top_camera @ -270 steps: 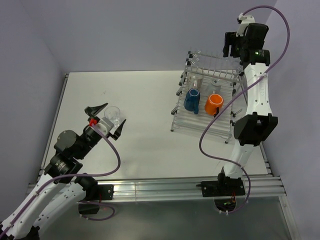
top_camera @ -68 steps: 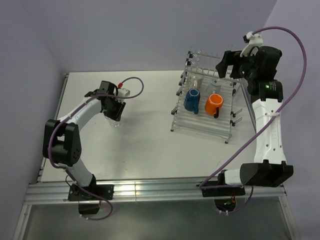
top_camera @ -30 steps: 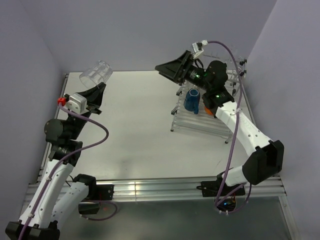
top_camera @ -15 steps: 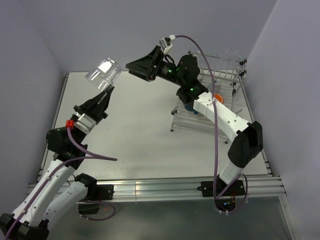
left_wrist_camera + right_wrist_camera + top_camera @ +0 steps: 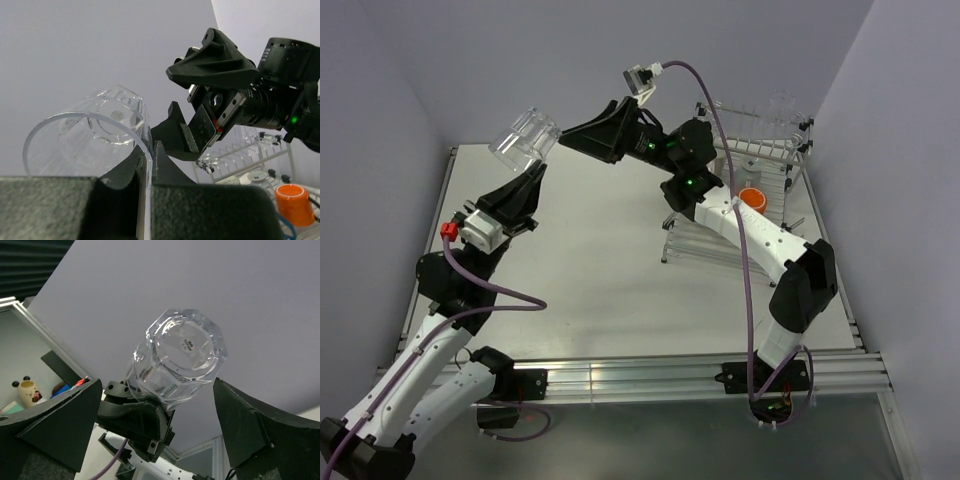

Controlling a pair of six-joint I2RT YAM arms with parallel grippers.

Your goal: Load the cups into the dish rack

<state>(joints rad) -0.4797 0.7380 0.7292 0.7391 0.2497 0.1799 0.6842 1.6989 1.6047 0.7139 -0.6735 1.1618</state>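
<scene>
My left gripper (image 5: 531, 174) is raised high over the table's left side, shut on the rim of a clear glass tumbler (image 5: 524, 139) that lies tilted with its base up. In the left wrist view the tumbler (image 5: 92, 132) has its rim wall pinched between the fingers of that gripper (image 5: 148, 156). My right gripper (image 5: 582, 138) hangs open just right of the glass, pointing at it. From the right wrist the tumbler's base (image 5: 184, 356) shows between the wide-apart fingers (image 5: 56, 421), untouched. The dish rack (image 5: 772, 236) holds an orange mug (image 5: 752, 198).
A second clear tumbler (image 5: 782, 104) stands on the rack's far top corner. The right arm stretches from the rack leftward across the table's back. The table's metal rail (image 5: 620, 380) runs along the near edge. Purple walls close in behind and on both sides.
The right gripper has swung left from above the rack to just beside the held tumbler. The left arm has gripped the tumbler and lifted it.
</scene>
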